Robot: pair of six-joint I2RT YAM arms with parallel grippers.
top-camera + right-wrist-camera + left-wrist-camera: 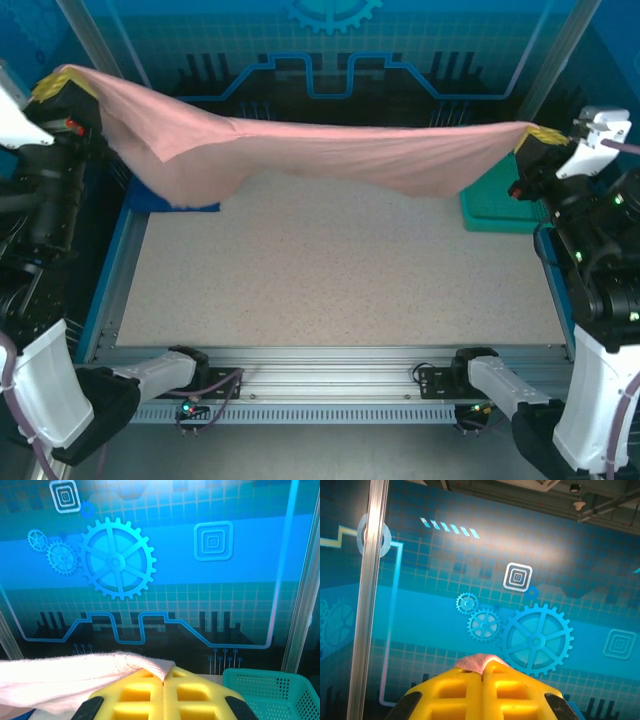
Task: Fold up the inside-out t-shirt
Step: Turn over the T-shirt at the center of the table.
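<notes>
The dusty-pink inside-out t-shirt hangs stretched in the air across the back of the table, sagging lowest at the left. My left gripper holds one end high at the far left, its yellow jaws shut on a fold of pink fabric. My right gripper pinches the other end at the far right, with the cloth trailing off to the left of its closed jaws. No orange-red mark shows on the shirt.
A dark blue cloth lies on the table's back left, partly under the hanging shirt. A teal basket stands at the back right, close to my right gripper; its mesh wall is near the fingers. The speckled tabletop lies below.
</notes>
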